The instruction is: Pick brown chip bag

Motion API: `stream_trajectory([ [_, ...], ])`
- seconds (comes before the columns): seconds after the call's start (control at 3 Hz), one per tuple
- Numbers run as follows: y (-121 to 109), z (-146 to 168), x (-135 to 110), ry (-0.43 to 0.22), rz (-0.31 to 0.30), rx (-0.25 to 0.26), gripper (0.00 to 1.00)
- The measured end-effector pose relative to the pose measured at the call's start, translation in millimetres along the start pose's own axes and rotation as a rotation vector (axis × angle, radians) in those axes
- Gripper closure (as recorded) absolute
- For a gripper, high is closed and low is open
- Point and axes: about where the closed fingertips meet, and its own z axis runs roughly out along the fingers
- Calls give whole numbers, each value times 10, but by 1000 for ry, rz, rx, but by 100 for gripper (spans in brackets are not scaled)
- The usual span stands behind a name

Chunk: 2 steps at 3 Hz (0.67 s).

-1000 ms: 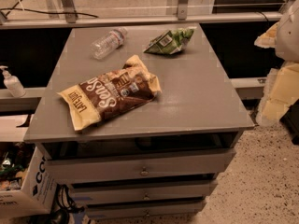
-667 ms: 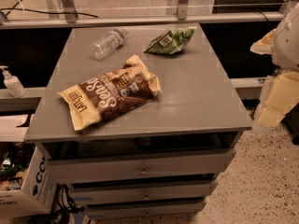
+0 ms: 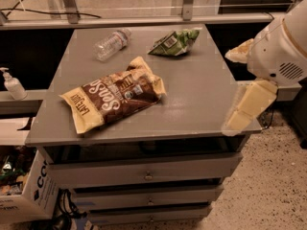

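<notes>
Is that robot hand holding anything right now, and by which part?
Nothing is held. The gripper sits open at the edge of the grey table, well apart from the large crinkly brown chip bag lying on it.

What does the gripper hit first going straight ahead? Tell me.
Likely the table near its right edge: the gripper, at right, points down-left. The brown chip bag lies farther left; depth unclear.

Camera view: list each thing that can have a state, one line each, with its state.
brown chip bag: lying flat on the table, sealed, not gripped
green snack bag: lying at the far edge, untouched
clear plastic bottle: on its side, capped
drawers: all shut
pump bottle: upright, off the table's left side
gripper: open, holding nothing, at the table's right edge, apart from the bag
</notes>
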Motion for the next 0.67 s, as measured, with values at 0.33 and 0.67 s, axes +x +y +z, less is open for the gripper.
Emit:
stream_trajectory([
  [0.33,-131,249,-311,-147,24,-3,0],
  [0.67,-321,611,-661,-265,17,-12,0],
])
